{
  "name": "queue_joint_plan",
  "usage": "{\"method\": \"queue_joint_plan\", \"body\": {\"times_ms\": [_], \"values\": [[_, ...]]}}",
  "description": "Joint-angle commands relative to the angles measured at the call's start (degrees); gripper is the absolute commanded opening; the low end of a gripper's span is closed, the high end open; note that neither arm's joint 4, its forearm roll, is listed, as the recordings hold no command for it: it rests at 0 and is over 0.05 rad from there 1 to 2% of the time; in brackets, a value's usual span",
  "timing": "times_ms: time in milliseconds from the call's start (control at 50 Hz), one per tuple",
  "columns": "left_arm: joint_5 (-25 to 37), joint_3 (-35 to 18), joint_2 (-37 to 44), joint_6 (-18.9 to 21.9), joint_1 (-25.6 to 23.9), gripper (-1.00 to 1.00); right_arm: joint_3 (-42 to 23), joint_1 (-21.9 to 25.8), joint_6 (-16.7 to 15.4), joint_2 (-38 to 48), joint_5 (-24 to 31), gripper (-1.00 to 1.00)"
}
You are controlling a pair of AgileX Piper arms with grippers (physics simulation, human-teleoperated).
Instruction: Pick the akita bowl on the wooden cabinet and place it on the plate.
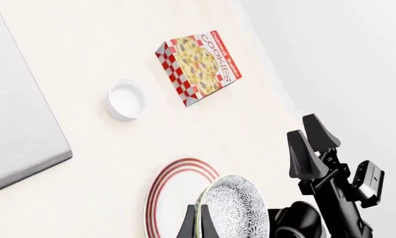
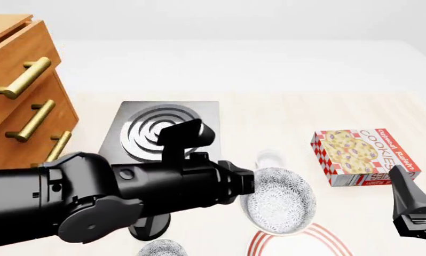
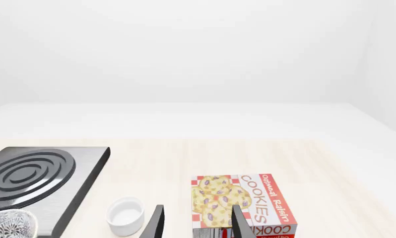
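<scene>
The left gripper is clamped on the rim of the akita bowl, its dark fingers pinching the speckled wall, and the bowl hangs tilted in the air, its open side turned toward the front camera. Right below it lies the plate, red rings showing past the bowl's edge; I cannot tell whether bowl and plate touch. The left arm stretches in from the left of the front view, thick and black, hiding much of the table behind it. Just past the bowl stands the small white cup, and beyond that the cookie box lies flat on the pale tabletop. The grey stove plate with its silver rings sits between the cup and the wooden cabinet, which fills the far left with its brass handles. A second speckled bowl peeks in at the near edge, under the arm. The right gripper waits low near the cookie box, its fingers parted with nothing between them.
</scene>
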Motion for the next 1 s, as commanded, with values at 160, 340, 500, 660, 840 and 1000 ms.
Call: {"method": "queue_joint_plan", "body": {"times_ms": [160, 340, 500, 660, 840, 1000], "values": [[-3.25, 0.64, 2.61, -1.86, 0.00, -1.00, 0.00, 0.00, 0.00, 0.00, 0.00, 1.00], [-4.62, 1.34, 3.78, -2.79, 0.09, -1.00, 0.00, 0.00, 0.00, 0.00, 0.00, 1.00], [-5.58, 1.92, 4.65, -3.47, 0.04, -1.00, 0.00, 0.00, 0.00, 0.00, 0.00, 1.00], [-6.79, 2.62, 5.54, -4.33, -0.28, -1.00, 0.00, 0.00, 0.00, 0.00, 0.00, 1.00], [-7.72, 3.05, 6.28, -5.13, -0.70, -1.00, 0.00, 0.00, 0.00, 0.00, 0.00, 1.00], [-8.75, 3.42, 7.22, -5.76, -1.07, -1.00, 0.00, 0.00, 0.00, 0.00, 0.00, 1.00]]}}
